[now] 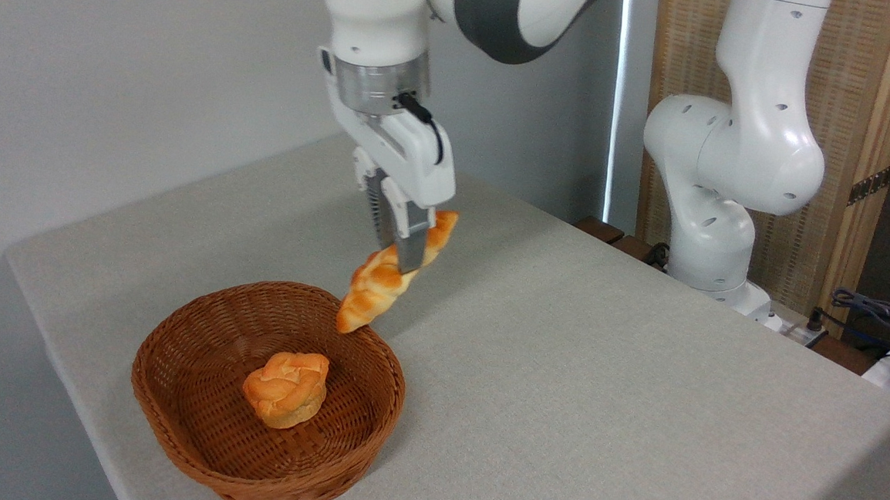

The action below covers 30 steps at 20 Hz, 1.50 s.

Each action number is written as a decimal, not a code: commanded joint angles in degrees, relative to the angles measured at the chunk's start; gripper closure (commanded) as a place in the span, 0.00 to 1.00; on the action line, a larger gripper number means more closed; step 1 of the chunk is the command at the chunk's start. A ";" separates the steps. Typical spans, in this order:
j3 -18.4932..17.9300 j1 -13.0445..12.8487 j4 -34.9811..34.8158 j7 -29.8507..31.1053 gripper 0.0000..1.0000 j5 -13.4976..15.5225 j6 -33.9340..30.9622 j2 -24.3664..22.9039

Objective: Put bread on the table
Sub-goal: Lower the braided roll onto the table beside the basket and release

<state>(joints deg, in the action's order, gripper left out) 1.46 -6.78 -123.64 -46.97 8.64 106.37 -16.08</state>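
You have two baked items in view: one long braided loaf [381,281] and one small round knotted bun [287,388]. You also have one brown woven wicker basket [174,388] and one grey-beige table [599,383]. One white robot arm [737,144] carries one two-finger gripper [400,261].

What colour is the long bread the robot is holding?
Golden-orange with paler creases: the braided loaf, seen in the fixed camera view.

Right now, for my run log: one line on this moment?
gripper: shut on bread | bread: airborne, tilted | bun: in basket | table: bread not placed
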 commanded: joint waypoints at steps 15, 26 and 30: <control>-0.66 -7.55 -10.22 4.25 0.12 -3.45 4.10 -5.45; -0.66 -7.72 -9.43 4.17 0.00 -4.15 4.02 -5.36; -1.19 -7.63 -1.99 4.34 0.00 -4.33 2.71 -2.65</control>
<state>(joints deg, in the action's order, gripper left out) 1.55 -13.56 -131.64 -43.73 5.42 110.11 -21.13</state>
